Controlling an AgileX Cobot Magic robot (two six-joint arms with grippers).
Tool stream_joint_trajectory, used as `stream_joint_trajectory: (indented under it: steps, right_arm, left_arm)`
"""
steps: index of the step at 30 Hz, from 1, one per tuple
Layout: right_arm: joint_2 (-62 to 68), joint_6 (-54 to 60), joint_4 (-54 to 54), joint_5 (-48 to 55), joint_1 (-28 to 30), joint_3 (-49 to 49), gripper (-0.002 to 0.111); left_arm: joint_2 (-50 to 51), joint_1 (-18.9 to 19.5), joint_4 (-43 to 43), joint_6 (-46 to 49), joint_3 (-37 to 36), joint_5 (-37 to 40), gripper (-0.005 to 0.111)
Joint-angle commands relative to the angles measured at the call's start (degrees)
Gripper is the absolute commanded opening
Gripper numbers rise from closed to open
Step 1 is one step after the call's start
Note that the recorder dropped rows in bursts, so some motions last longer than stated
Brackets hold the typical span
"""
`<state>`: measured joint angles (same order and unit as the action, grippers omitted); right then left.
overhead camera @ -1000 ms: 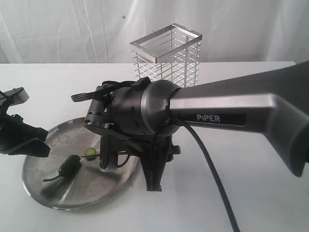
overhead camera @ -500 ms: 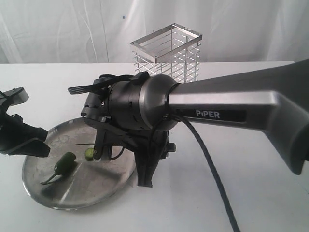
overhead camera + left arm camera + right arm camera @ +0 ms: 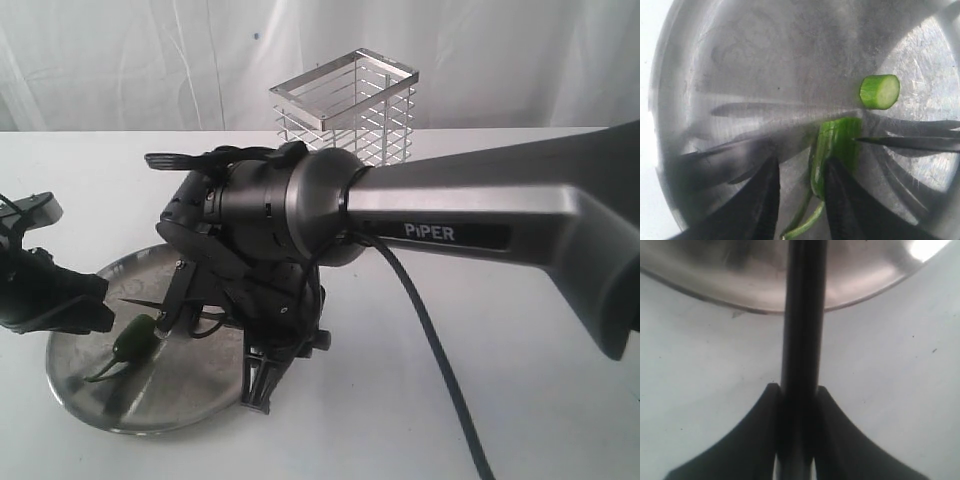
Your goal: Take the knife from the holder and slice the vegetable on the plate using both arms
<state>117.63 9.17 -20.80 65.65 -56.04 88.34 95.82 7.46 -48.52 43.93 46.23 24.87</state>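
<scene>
On the white surface, toward 8 o'clock in the exterior view, lies the plate. The vegetable, a glossy green chili, rests on the plate's 9 o'clock side, its thin stem trailing toward the rim at 8 o'clock. A short cut slice lies on the plate just beside the chili's cut end, apart from it.

The left pincer enters from 9 o'clock. Its fingers stand apart, both above the chili and short of it. Bare plate shows between one finger and the chili, so nothing is clamped.

The right arm, lettered "PIPER", reaches in from 3 o'clock and crosses the middle of the scene. The right pincer is closed tight on the dark handle of the knife. The blade lies low over the plate and points toward 9 o'clock, with its tip just above the chili.

The holder stands upright at 12 o'clock, well apart from the plate. A black cable runs from the right arm toward 5 o'clock.
</scene>
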Motion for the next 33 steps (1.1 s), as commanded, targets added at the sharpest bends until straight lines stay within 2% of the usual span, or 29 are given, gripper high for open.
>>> stream_joint_trajectory:
  steps: [1, 25, 33]
  right_arm:
    - [1.3, 1.0, 0.7, -0.7, -0.1, 0.4, 0.0]
    - [5.3, 1.1, 0.6, -4.1, -0.1, 1.9, 0.0]
    - [6.4, 1.1, -0.2, -4.0, -0.1, 5.1, 0.0]
  left_arm:
    - [-0.4, -0.2, -1.3, -0.3, -0.4, 0.5, 0.037]
    - [-0.4, -0.2, -2.2, -0.3, -0.1, 0.6, 0.036]
    - [-0.4, -0.2, -2.5, -0.3, -0.1, 0.6, 0.036]
